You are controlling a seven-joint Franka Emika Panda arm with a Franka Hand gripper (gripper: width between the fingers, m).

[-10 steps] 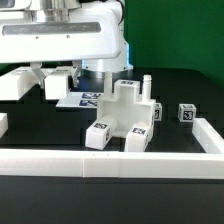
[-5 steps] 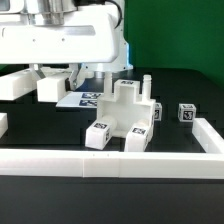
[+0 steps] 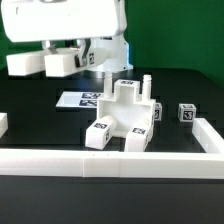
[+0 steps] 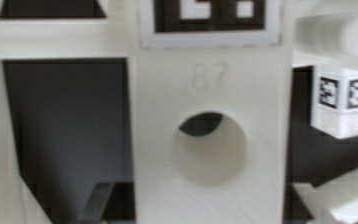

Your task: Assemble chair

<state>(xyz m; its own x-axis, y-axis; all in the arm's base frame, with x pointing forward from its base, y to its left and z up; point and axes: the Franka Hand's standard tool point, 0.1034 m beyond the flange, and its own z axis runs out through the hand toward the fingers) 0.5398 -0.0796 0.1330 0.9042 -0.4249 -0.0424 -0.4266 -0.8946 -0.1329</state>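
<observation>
One part-built chair [image 3: 120, 116]; one marker board [image 3: 80, 98]; one border wall [image 3: 110, 161]; loose tagged blocks [image 3: 185, 113]: one sure, perhaps two.

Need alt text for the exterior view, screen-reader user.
A robot arm holds a white chair part above a black table; below, the half-built chair stands beside the marker board, a small tagged block on the exterior view's right.

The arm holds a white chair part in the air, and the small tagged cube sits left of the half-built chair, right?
No. The cube sits on the exterior view's right of the half-built chair, not the left; the arm does hold a chair part up.
</observation>
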